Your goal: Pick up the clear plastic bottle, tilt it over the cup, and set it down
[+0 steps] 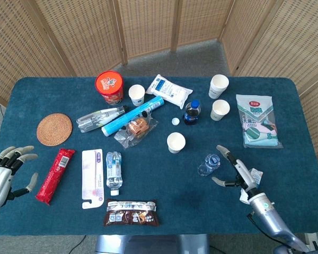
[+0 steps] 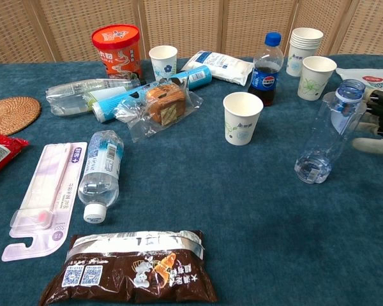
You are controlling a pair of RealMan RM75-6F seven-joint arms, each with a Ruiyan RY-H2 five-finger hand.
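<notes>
**Operator:** Since the clear plastic bottle (image 2: pixel 330 135) stands upright and looks empty, I expect it to be very light, thin-walled and easy to dent or tip. It sits at about four o'clock from the cup (image 2: pixel 242 118), well apart from it, with the cola bottle (image 2: pixel 266 62) behind at the cup's one o'clock.

**Second:** Where's your right hand?

**Operator:** My right hand (image 1: pixel 237 173) is just beside the bottle at its three o'clock, fingers spread apart, thumb low, holding nothing. From the chest view I only see fingertips at the frame edge, and I can't tell whether any touch the plastic.

**Second:** Where would you grip?

**Operator:** Mid-body, I think, below the blue neck ring, thumb opposite the fingers. Too high and it may pivot; too hard and the wall should buckle. The smooth plastic could slip, so I'd want a wrap, not a pinch.

**Second:** And the left?

**Operator:** My left hand (image 1: pixel 4 172) hovers open above the table's nine o'clock edge, beside the red packet (image 1: pixel 55 175), empty.
</notes>
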